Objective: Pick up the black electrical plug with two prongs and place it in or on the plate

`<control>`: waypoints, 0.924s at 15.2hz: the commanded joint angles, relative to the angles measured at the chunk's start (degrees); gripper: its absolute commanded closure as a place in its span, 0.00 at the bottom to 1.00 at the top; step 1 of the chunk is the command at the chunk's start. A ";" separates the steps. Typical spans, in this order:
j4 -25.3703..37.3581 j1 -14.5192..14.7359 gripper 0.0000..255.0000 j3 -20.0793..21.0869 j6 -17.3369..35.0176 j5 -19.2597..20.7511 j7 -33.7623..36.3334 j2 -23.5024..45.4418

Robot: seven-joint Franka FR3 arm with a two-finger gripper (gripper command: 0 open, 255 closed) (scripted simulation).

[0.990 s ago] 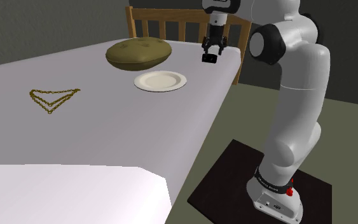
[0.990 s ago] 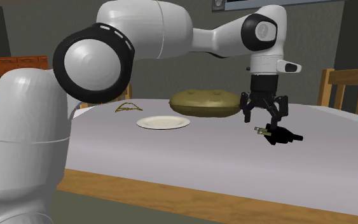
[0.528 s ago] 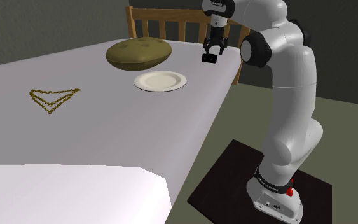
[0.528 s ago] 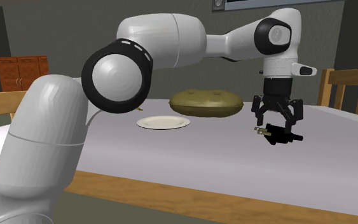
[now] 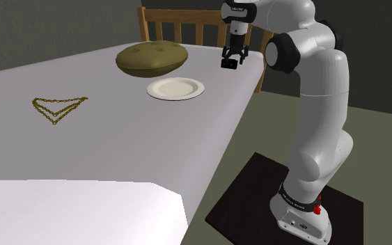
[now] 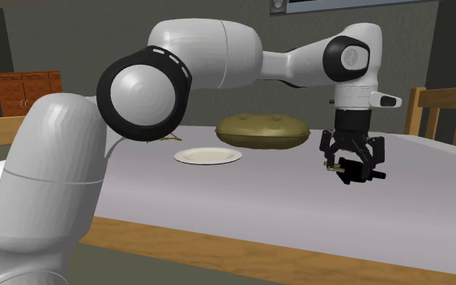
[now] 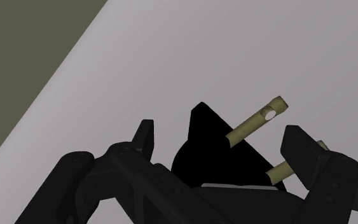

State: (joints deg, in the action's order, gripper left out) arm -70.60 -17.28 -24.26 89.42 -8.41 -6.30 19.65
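The black plug (image 7: 209, 149) with two brass-coloured prongs (image 7: 257, 121) lies on the pale table, near the far corner by the chair. My gripper (image 7: 222, 143) is open and low over it, one finger (image 7: 142, 137) on each side of the plug body, without clasping it. From the side, the gripper (image 6: 352, 160) straddles the plug (image 6: 357, 173) just above the tabletop. In the shoulder view the gripper (image 5: 230, 61) hangs beyond the white plate (image 5: 175, 88), which lies empty towards that view's left; the plate (image 6: 208, 155) sits apart from the plug.
An olive-brown lumpy object (image 5: 151, 58) lies behind the plate. A gold chain (image 5: 57, 108) lies far down the table. A wooden chair (image 5: 180, 28) stands at the table's far end, and the table edge (image 5: 246, 87) runs close beside the plug.
The gripper has moved sideways over the plug and come down, so its open fingers now straddle it. The plug and plate have not moved.
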 commanded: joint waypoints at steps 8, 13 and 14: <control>-0.05 0.01 1.00 0.00 0.05 0.00 0.00 0.02; 0.00 0.00 1.00 0.01 0.03 -0.01 0.00 0.04; 1.23 -0.19 1.00 0.00 -0.91 -0.14 -0.01 0.35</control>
State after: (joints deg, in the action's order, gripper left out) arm -69.86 -17.40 -24.25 88.93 -8.51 -6.29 19.94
